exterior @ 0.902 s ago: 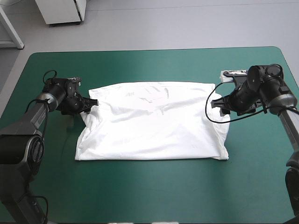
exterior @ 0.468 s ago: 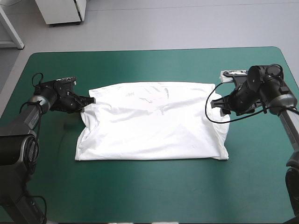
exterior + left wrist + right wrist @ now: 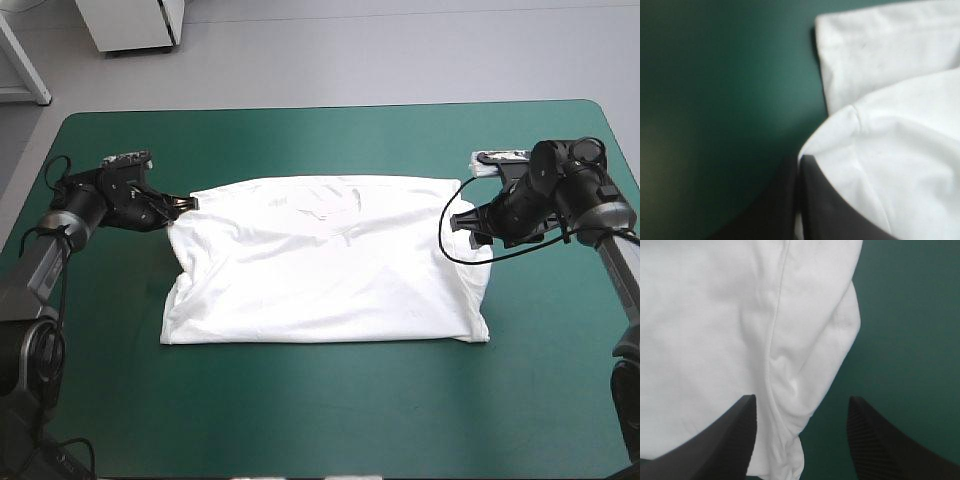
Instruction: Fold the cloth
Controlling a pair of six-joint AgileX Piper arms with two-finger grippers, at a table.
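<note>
Teal-green counter (image 3: pixel 320 400) bears the white short-sleeved T-shirt (image 3: pixel 330 270), spread flat mid-counter. Left end effector (image 3: pixel 183 205) clamps its corner. Right end effector (image 3: pixel 462 225) is distinct from above; its wrist view shows fingers (image 3: pixel 735 440) wide apart, over the shirt's edge.

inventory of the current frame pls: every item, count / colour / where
T-shirt: 1, white, spread flat in the middle of the table, long side running left to right.
table: 1, teal-green cover, under the T-shirt, bare on all sides of it.
left claw: 1, black, at the T-shirt's far left corner, shut on the T-shirt.
right claw: 1, black, open at the T-shirt's right edge, nothing between its fingers.
</note>
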